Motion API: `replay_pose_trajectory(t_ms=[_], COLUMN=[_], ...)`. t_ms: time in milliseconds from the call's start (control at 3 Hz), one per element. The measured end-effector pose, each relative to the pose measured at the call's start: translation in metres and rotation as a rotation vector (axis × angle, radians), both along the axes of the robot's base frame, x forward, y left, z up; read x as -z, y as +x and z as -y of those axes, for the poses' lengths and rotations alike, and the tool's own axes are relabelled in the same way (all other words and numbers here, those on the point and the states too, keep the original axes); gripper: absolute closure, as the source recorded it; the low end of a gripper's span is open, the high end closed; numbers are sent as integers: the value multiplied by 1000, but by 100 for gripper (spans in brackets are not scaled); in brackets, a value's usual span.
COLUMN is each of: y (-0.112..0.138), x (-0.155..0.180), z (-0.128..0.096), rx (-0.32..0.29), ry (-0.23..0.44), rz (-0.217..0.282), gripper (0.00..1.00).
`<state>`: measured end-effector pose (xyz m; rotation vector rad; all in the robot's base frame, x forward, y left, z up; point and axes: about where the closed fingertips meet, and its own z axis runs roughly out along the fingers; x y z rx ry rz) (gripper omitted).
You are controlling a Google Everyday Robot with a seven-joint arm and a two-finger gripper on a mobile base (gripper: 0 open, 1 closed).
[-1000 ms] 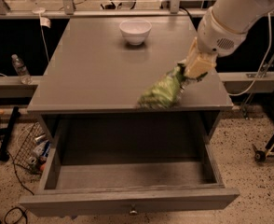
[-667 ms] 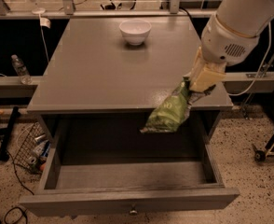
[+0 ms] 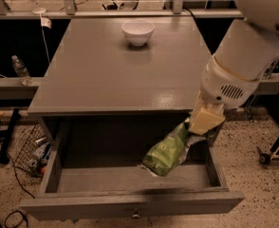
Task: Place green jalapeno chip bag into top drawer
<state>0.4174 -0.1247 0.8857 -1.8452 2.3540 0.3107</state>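
The green jalapeno chip bag (image 3: 168, 151) hangs from my gripper (image 3: 192, 131), which is shut on its upper end. The bag dangles tilted, its lower end inside the open top drawer (image 3: 130, 204), well above the drawer floor at the right of centre. The drawer is pulled fully out of the grey cabinet, with a small round knob (image 3: 136, 216) on its front panel. My white arm (image 3: 246, 63) reaches down from the upper right, over the drawer's right side.
A white bowl (image 3: 138, 31) stands at the back of the cabinet top (image 3: 106, 75). A wire basket with small items (image 3: 32, 151) sits on the floor at the left, and a plastic bottle stands on the ledge behind it. A wheeled stand base (image 3: 274, 151) is at the right.
My gripper has carried the bag off the cabinet top's front edge and down, so the bag now hangs into the open drawer.
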Motion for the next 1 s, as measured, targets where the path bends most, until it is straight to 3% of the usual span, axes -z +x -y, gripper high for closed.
replay_pose_trajectory(t_ms=[333,667,1000], y=[-2,8,20], x=[31,73,94], z=[-7,-14,-18], rx=[82,152,182], ry=[23,97,154], rz=[-20,18,61], gripper=[100,100,100])
